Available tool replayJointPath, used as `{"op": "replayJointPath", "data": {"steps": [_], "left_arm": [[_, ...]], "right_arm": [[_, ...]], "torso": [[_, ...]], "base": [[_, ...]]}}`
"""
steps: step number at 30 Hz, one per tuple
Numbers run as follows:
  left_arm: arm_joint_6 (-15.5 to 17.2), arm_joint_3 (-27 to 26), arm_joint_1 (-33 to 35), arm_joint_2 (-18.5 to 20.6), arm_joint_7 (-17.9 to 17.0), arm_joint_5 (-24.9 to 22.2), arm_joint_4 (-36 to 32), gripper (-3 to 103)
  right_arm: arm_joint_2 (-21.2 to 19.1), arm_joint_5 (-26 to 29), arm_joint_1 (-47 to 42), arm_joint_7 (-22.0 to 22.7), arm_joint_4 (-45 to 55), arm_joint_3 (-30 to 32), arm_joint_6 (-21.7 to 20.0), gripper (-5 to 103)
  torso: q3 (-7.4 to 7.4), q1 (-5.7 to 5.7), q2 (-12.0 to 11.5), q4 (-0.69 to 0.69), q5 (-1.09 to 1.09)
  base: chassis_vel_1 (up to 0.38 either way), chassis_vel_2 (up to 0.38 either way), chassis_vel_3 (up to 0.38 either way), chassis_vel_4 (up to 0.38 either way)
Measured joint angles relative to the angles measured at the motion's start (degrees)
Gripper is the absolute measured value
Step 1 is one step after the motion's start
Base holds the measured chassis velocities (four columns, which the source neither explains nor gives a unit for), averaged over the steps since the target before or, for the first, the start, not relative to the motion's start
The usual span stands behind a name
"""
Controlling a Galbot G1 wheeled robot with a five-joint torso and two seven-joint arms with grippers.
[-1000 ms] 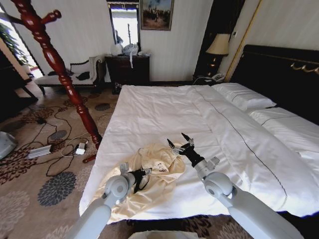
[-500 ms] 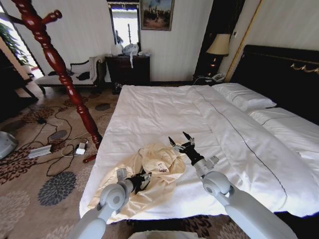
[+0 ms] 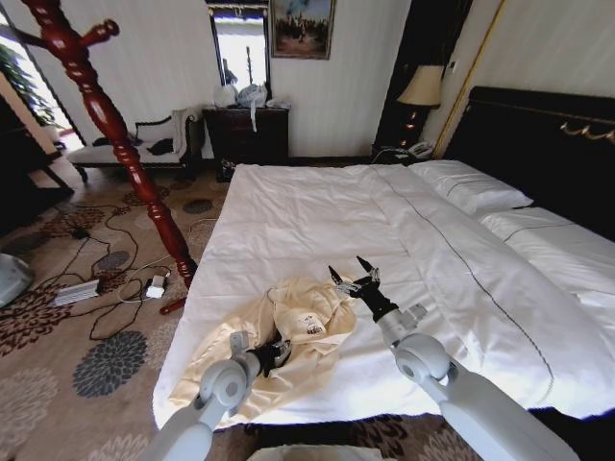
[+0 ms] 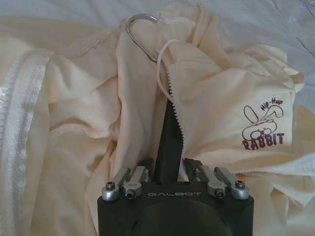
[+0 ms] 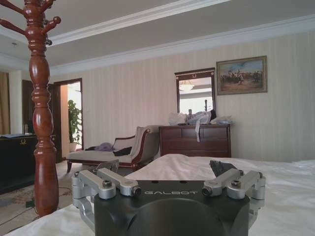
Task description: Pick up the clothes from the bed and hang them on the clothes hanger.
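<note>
Jaws of the left gripper (image 3: 277, 350) are closing on the clothes (image 3: 288, 336); right gripper (image 3: 353, 276) jaws spread wide just beyond the clothes, above the bed (image 3: 288, 221).

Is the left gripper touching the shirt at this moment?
Touching. In the left wrist view the left gripper is closing on a dark hanger stem with the cream shirt bunched against its fingers; the head view agrees.

Both arms are pale grey-white tubes with rounded joint housings. The left gripper (image 3: 274, 351) and right gripper (image 3: 353, 278) have thin black fingers, silver screw-fastened linkages, and black bodies marked GALBOT.
</note>
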Motion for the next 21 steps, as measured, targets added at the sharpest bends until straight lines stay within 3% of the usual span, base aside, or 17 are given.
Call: {"op": "replayJointPath", "data": {"steps": [3, 8, 13, 16, 18, 21], "left_arm": [[-0.21, 0.04, 0.07, -0.61, 0.52, 0.61, 0.33, 24], [-0.4, -0.53, 0.63, -0.6, 1.16, 0.79, -0.64, 22], [-1.62, -2.14, 1.4, 1.43, 3.82, 5.27, -2.69, 22], [-2.93, -3.2, 1.95, 2.94, 5.4, 10.91, -3.27, 21], [-3.05, -3.36, 2.04, 3.16, 5.52, 11.64, -3.36, 21], [-4.49, -4.71, 3.24, 5.26, 8.2, 21.18, -4.07, 20]], "right_arm": [[-0.16, -0.33, -0.81, 0.21, 0.26, 0.63, -0.04, 100], [-0.4, -0.55, -1.29, 0.52, 0.44, 1.19, -0.08, 100], [-0.51, -0.65, -0.92, 0.95, 0.44, 1.28, -0.17, 100], [-0.42, -0.64, -0.37, 1.12, 0.39, 0.84, -0.25, 100], [-0.41, -0.65, -0.3, 1.13, 0.36, 0.76, -0.26, 100], [-0.14, -0.65, 0.43, 1.19, -0.01, 0.07, -0.3, 100]], "torso": [[0.0, 0.0, 0.0, -0.01, 0.0], [0.01, 0.0, 0.0, -0.04, -0.02], [0.01, 0.0, 0.0, -0.02, -0.02], [0.01, 0.0, 0.0, -0.02, -0.02], [0.01, 0.0, -0.01, -0.02, -0.02], [0.01, 0.0, 0.0, -0.01, -0.02]], "base": [[0.0, 0.0, 0.0, 0.0], [0.0, 0.0, 0.0, 0.0], [0.0, 0.0, 0.0, 0.0], [0.0, 0.0, 0.0, 0.0], [0.0, 0.0, 0.0, 0.0], [0.0, 0.0, 0.0, 0.0]]}}
